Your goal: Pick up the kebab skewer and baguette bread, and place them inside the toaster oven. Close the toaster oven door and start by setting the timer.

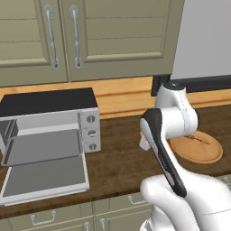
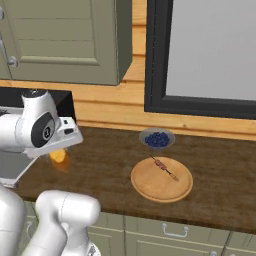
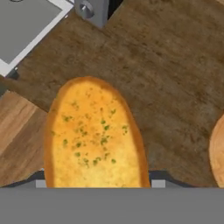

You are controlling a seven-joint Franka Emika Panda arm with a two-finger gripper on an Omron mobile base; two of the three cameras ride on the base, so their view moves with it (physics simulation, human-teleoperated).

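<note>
Two pale green wall cabinets (image 1: 67,36) with silver handles hang above a wood-panelled backsplash (image 2: 115,112), and a large dark-framed grey panel (image 2: 210,50) fills the wall to the right. Below runs a dark brown wooden counter (image 2: 110,162) over green drawers (image 2: 170,231). At the counter's left end sits the toaster oven (image 1: 49,119), silver with a black top and three knobs on its right panel; the toaster oven door (image 1: 45,177) lies folded down flat, leaving the inside open. Well to the right rests a round wooden plate (image 2: 162,179) with the kebab skewer (image 2: 163,167) lying on it, and a small bowl of blueberries (image 2: 157,138) stands just behind the plate. Between oven and plate, the gripper (image 3: 97,183) holds the baguette bread (image 3: 92,133) above the counter, its fingers spread wide around the loaf's sides.
</note>
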